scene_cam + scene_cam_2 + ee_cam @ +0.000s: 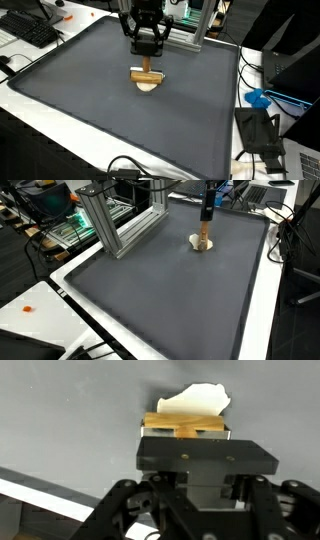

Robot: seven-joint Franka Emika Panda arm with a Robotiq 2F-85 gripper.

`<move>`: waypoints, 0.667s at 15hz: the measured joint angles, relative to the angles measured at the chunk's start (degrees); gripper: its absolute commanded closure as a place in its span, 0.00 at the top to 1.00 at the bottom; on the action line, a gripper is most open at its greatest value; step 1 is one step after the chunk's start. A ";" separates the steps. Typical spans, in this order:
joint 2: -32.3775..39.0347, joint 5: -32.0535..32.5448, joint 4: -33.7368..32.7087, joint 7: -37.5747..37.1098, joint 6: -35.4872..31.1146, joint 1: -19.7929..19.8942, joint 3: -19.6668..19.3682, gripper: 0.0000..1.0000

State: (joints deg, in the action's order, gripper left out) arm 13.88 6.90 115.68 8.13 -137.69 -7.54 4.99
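Dark grey, finely textured matting (90, 100) is laid over a white worktop (40, 305), and an aluminium frame (120, 225) is seen at its far edge. Near the middle of the far half of the matting, a light wooden piece (146, 70) is pinched between the black fingers (157, 44), which are pressed together on its slim stem. Its long axis is held upright, with a flat crossbar at the lower end. Directly beneath it, a cream, smooth, rounded object (147, 86) with an uneven edge is lying on the matting; whether the two are touching cannot be told.
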 measured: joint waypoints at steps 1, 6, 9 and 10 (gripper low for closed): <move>-0.08 -0.01 -0.03 0.59 0.58 0.10 0.00 0.34; -0.62 -0.01 -0.29 3.59 5.18 0.70 0.00 0.34; -0.89 0.06 -0.28 5.09 8.13 1.11 -0.01 0.34; -0.92 0.08 -0.28 5.49 8.86 1.22 -0.01 0.34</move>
State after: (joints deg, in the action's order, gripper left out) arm 12.96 6.98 115.40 13.62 -128.83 -6.32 4.98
